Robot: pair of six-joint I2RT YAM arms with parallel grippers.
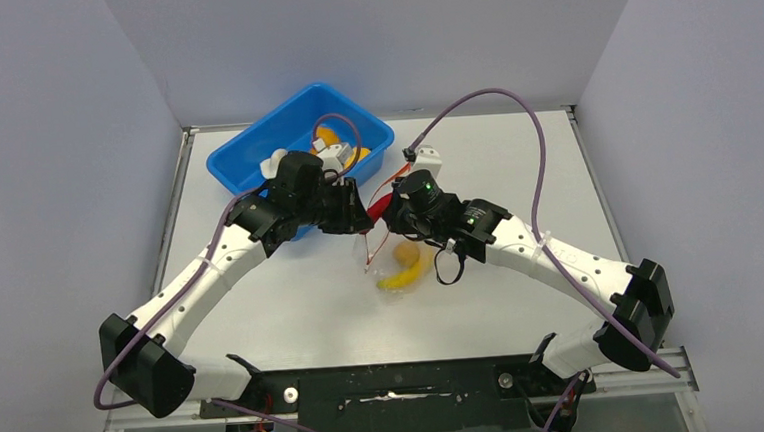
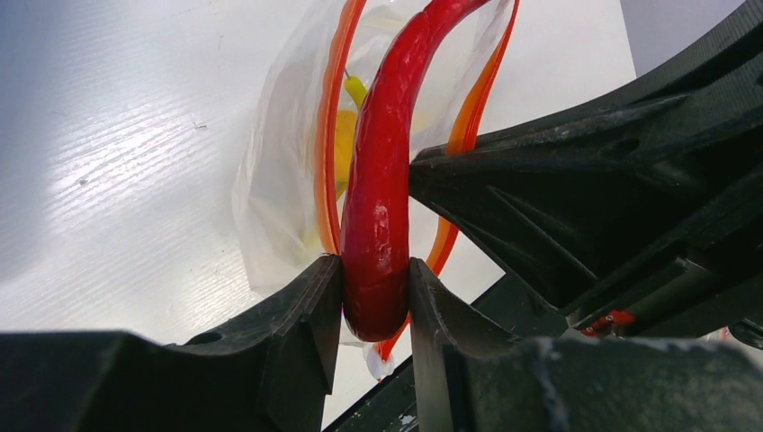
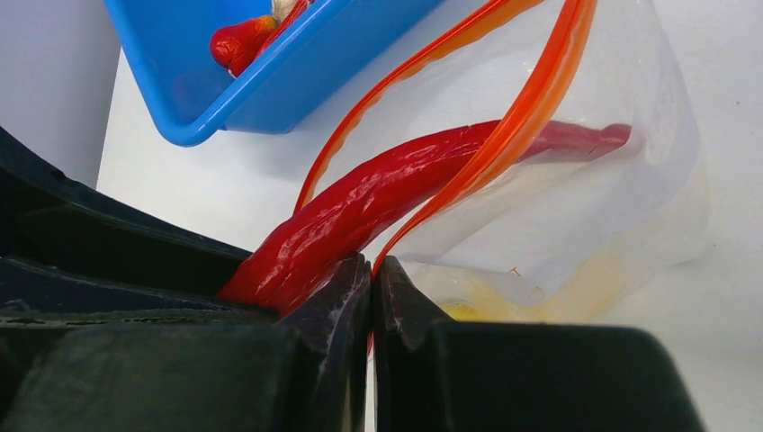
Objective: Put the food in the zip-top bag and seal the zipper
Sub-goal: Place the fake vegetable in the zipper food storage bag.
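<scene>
My left gripper [image 2: 375, 270] is clamped on the thick end of the red chili [image 2: 387, 153], its tip already through the mouth of the zip-top bag [image 2: 279, 198] at mid-table. My right gripper [image 3: 372, 270] is pinched tight on the orange zipper [image 3: 531, 108] partway along one side of that mouth, holding it agape. The danger, as I judge it, lies in letting go too soon: the held end sits outside the mouth, so the chili could tip back out onto the table [image 1: 515, 168]. Pushing deeper carries its own risk — the floppy film hangs from one thin pinch, and a chili dragging on the strip could pull it free. A yellow banana [image 1: 408, 271] lies inside the bag, leaving less room at the bottom. Both wrists crowd the opening, the grippers nearly touching, so any sideways move risks a knock. The blue tub [image 1: 244, 154] — more toy food in it — sits just behind my left arm.
</scene>
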